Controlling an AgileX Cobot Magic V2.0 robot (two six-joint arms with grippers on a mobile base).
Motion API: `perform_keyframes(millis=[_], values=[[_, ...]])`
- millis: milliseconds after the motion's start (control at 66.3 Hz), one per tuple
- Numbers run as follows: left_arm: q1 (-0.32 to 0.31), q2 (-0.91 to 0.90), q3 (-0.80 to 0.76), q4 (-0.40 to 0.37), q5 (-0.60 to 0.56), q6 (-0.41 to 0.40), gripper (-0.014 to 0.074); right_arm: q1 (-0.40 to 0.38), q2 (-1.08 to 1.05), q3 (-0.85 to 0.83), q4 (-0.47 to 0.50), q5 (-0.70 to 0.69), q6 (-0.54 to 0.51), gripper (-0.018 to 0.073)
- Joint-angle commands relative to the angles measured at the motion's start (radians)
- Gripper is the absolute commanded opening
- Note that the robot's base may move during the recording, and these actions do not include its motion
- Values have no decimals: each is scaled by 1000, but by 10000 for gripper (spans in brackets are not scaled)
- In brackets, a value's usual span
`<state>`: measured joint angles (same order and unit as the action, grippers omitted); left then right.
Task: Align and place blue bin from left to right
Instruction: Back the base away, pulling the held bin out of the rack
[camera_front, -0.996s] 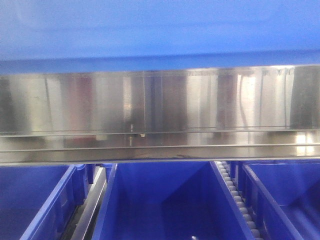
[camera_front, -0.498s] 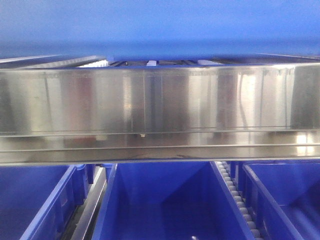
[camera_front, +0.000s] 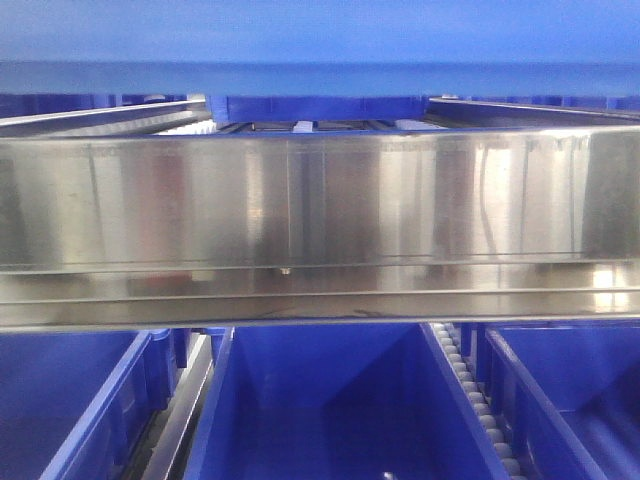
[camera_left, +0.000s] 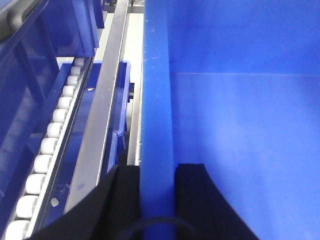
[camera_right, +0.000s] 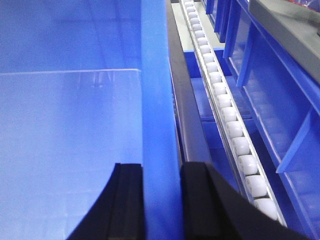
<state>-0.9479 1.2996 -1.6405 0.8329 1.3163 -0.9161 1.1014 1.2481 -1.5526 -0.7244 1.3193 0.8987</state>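
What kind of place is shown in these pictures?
Probably a warehouse or factory storage rack: white roller tracks, a steel shelf rail, and open blue bins side by side below it.

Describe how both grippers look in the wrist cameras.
The left gripper and right gripper look alike: two matte black fingers each, broad-based, tapering to squared tips. No markings show. What looks like a thin dark cable loops low in the left wrist view. The arms are out of view.
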Motion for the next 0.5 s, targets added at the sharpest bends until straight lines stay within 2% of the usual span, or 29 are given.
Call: perform_keyframes(millis=[0,166,483], values=[[-34,1,-5,-83,-95,-11,-111,18,7,-9,20,-132,1,-83],[-11,5,-5,-89,-95,-11,-111,18,7,-9,20,-132,1,-83],[-12,5,-5,-89,-95,-11,-111,18,7,-9,20,-140,1,-83]])
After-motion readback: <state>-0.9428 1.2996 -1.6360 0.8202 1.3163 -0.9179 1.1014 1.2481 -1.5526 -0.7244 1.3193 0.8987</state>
